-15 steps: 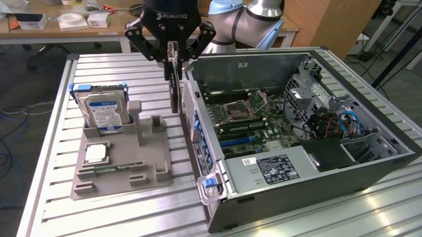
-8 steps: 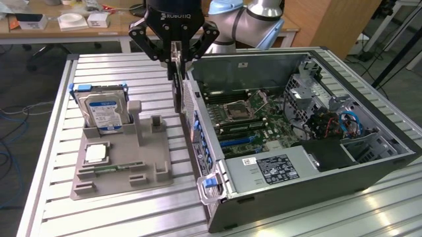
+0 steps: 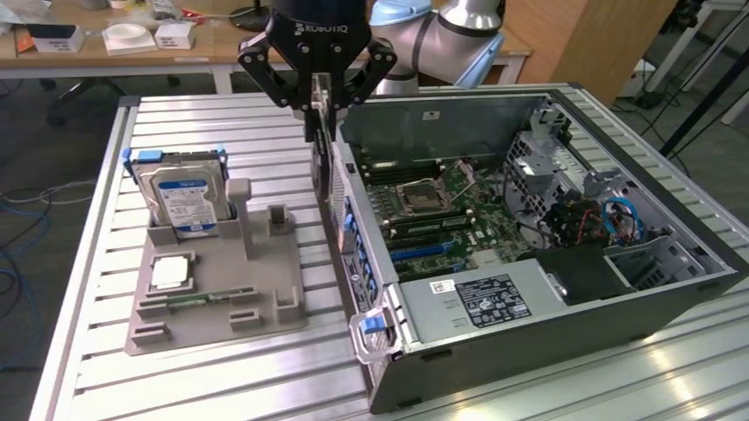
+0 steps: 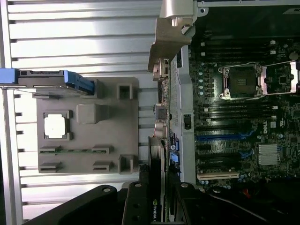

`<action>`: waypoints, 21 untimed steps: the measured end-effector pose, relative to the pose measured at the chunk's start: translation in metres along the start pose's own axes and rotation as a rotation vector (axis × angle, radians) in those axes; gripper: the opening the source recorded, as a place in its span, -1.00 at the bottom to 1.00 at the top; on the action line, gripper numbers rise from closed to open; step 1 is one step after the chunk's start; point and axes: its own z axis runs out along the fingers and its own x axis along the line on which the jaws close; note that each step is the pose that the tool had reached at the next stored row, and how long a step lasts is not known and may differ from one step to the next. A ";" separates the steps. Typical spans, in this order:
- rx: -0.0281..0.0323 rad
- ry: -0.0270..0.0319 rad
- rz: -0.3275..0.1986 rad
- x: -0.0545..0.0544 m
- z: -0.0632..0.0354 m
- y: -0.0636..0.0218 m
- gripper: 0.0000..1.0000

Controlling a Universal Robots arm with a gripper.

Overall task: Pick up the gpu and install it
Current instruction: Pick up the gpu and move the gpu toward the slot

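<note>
The gripper [image 3: 322, 103] is closed narrowly on the gpu [image 3: 317, 153], with one finger on each flat face of the thin card. The card hangs straight down from the jaws with its edge turned to the exterior view. In the wrist view the gripper [image 4: 157, 199] shows the same hold. The gpu [image 4: 157, 161] runs away from the fingers as a dark strip with a small logo on it. The picking up is therefore done, I judge, because the card is in the air and touches nothing on the grey tray [image 3: 263, 294]. The tray lies on the slatted table [image 3: 234, 377] and carries the hard drive [image 3: 181, 197], which stands upright at its far end. A square processor chip [image 3: 172, 272] and a narrow RAM stick [image 3: 193, 301] also lie on it. The installing is not yet done. The card is at the rear wall of the open computer case [image 3: 562, 333], between the tray and the motherboard [image 3: 468, 206]. I cannot tell whether it is exactly over the wall or just beside it on the tray side. The blue expansion slots [image 3: 427, 250] on the board are bare, and the card is well above them, so what is left is the seating of the card in a slot.
</note>
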 end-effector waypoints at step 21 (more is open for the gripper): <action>0.0000 0.0000 0.000 -0.016 0.0003 0.0011 -0.47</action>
